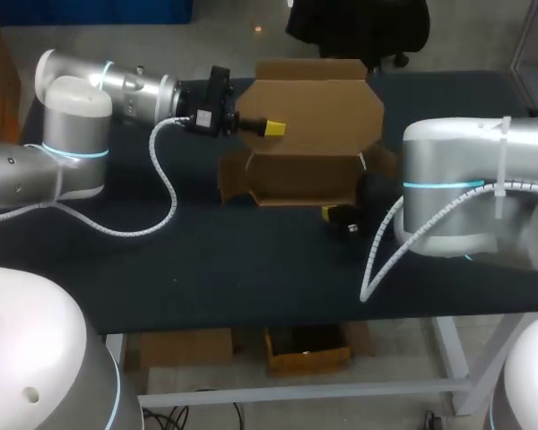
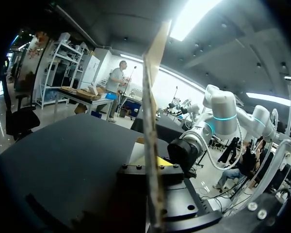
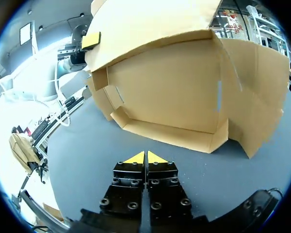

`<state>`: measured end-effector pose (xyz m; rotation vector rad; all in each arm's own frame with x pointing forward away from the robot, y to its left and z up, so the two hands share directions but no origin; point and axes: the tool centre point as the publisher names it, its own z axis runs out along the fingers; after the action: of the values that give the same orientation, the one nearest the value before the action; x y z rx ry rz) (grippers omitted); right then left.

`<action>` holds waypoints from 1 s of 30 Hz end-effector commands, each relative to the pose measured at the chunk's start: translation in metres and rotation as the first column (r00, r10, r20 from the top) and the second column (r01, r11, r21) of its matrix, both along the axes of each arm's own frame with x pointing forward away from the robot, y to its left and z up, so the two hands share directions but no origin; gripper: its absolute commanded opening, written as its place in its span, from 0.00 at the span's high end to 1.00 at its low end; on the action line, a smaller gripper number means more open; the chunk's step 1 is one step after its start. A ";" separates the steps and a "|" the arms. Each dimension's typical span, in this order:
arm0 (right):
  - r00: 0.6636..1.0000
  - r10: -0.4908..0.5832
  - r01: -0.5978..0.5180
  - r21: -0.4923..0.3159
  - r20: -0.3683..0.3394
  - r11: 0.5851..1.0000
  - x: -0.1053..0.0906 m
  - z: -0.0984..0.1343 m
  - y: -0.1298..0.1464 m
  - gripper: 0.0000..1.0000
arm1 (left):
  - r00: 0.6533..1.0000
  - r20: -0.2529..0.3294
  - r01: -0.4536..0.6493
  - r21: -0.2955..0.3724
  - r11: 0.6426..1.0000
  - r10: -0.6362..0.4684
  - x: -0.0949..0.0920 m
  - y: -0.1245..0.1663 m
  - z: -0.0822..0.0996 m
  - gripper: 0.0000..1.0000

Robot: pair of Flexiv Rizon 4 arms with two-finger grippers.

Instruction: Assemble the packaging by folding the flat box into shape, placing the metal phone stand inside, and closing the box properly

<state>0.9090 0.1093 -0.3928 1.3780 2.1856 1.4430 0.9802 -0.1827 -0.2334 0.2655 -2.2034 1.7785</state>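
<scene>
Left gripper (image 1: 271, 128) pinches the box (image 1: 323, 103) flap; right gripper (image 3: 145, 158), pressed together, sits before it

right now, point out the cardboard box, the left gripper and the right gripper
cardboard box (image 1: 318, 107), head view, raised lid panel
left gripper (image 1: 273, 128), head view, yellow tips at lid edge
right gripper (image 3: 145, 158), right wrist view, between closed tips
</scene>
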 end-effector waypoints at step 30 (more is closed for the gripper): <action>0.995 0.088 -0.089 0.005 0.048 0.996 -0.045 0.043 -0.135 1.00 | 1.000 0.000 0.001 0.001 1.000 -0.001 0.000 0.000 -0.003 1.00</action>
<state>0.8655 -0.0151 -0.3551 1.2712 2.1914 1.4525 0.9802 -0.1828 -0.2334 0.2656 -2.2036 1.7784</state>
